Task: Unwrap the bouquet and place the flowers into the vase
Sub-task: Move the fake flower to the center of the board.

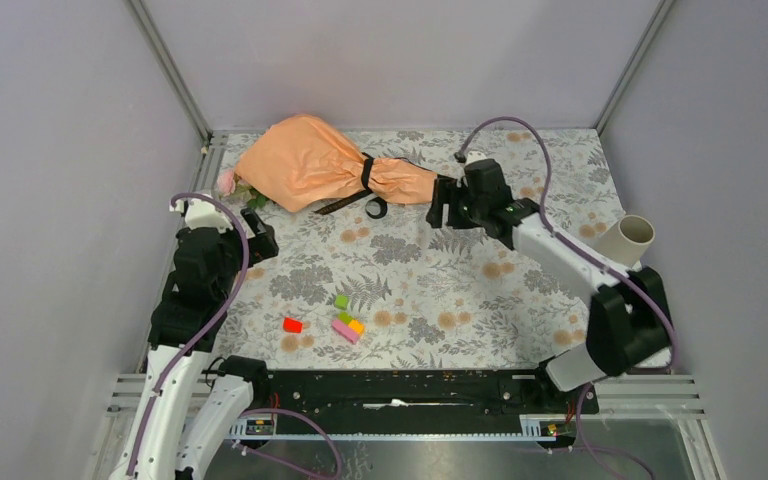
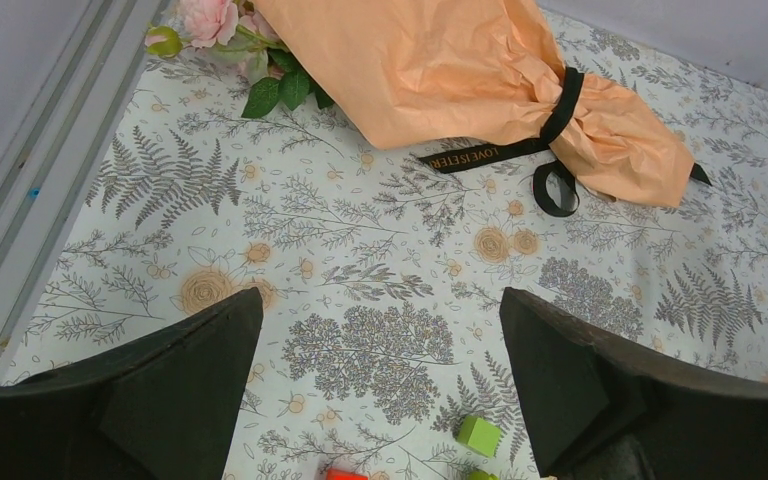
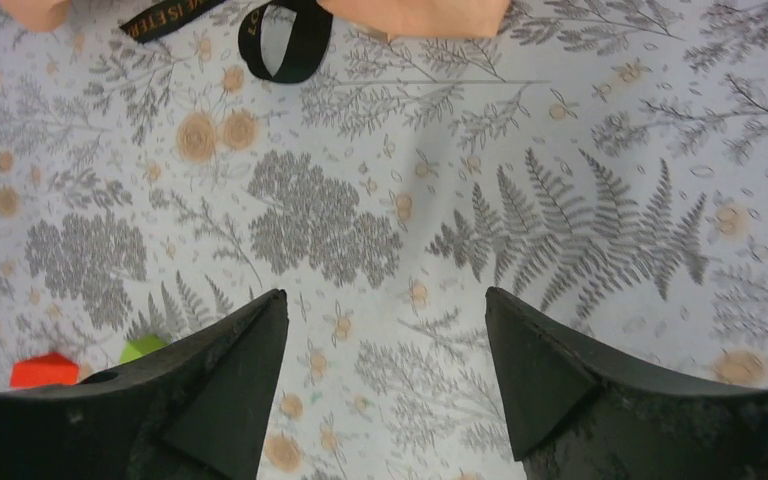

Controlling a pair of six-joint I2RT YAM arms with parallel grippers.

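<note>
Two grippers, both empty. At left, the left gripper (image 2: 380, 310) hangs over the floral tablecloth (image 1: 410, 262), fingers spread wide with nothing between them. The bouquet of pink roses in crinkled orange paper (image 1: 305, 160) lies flat at the back. Its blooms (image 1: 227, 182) poke out left, and a black ribbon (image 1: 367, 175) cinches the narrow stem end. It looks light, the paper soft and crushable. Best hold is probably the ribbon tail or stem end, not the blooms. The right gripper (image 1: 442, 205) sits just beside that end, fingers apart, holding nothing. The beige cylindrical vase (image 1: 628, 238) is far right.

One bouquet (image 1: 310, 165), one vase (image 1: 628, 240), five small blocks (image 1: 292, 324)
</note>
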